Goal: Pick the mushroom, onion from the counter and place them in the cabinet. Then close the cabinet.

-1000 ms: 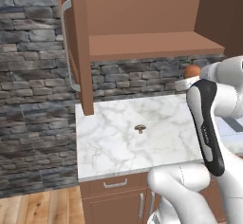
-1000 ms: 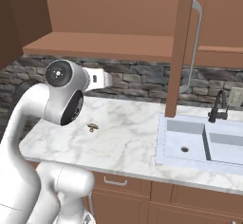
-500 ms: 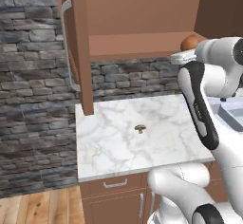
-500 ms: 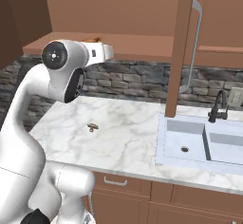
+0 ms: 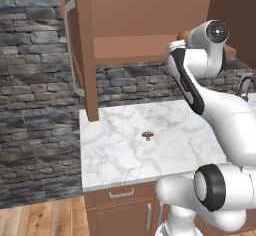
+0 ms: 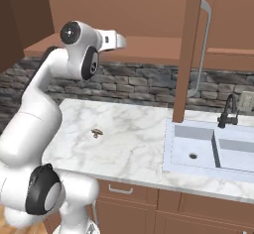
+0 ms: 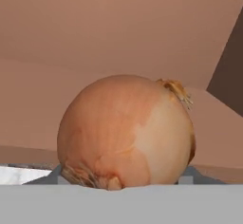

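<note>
A round orange-brown onion [image 7: 126,133] sits between my gripper's [image 7: 122,173] two dark fingertips, which are shut on it. Behind the onion in the hand view is the brown cabinet's inside wall [image 7: 95,38]. In the left base view the onion [image 5: 183,33] peeks out beside my raised wrist, level with the cabinet shelf [image 5: 135,47]. From the right, the gripper [image 6: 121,41] points toward the shelf [image 6: 154,47]. The tiny tan mushroom [image 5: 147,135] [image 6: 97,132] lies alone on the white marble counter [image 5: 115,155] [image 6: 139,148].
Both cabinet doors stand open: one [image 5: 80,45] hangs over the counter's left end, the other [image 6: 191,49] over the sink edge. A sink [image 6: 198,148] with a dark faucet [image 6: 229,111] lies to the right. A stone wall [image 5: 35,80] backs the counter.
The arm has risen with the onion from just below the shelf to shelf height and swung in toward the cabinet. The mushroom has not moved.
</note>
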Available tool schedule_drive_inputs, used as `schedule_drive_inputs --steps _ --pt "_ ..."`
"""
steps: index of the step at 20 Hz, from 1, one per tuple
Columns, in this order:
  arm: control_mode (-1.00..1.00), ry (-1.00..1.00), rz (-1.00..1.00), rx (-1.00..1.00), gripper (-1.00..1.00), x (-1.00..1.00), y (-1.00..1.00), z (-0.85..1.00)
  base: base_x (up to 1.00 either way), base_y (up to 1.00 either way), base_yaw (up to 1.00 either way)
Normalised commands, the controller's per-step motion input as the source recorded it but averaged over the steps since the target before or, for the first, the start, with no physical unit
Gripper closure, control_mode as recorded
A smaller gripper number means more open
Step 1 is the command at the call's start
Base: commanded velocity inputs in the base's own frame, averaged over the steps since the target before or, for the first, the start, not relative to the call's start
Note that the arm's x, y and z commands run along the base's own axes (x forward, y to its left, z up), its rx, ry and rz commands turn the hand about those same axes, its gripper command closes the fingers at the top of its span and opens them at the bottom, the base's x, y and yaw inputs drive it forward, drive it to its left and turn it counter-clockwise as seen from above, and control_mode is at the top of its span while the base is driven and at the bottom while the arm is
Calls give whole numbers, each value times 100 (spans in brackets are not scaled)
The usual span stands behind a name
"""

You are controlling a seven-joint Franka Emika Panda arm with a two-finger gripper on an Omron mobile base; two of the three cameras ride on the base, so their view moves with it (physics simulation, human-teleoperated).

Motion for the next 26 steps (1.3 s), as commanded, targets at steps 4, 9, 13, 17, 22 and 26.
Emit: schedule_drive_inputs --steps 4,9,13,17,22,26 --pt "-100 11 -3 0 100 100 -29 0 0 0 0" --pt "-100 12 0 0 100 92 -31 0 0 0 0" --pt "-100 1 0 0 100 85 -19 -16 0 0 0" --pt "-100 -1 0 0 -100 67 -1 -39 0 0 0" --pt "-100 -15 0 0 -100 -4 2 -47 0 0 0" --pt "-100 -14 0 0 -100 -36 6 43 0 0 0"
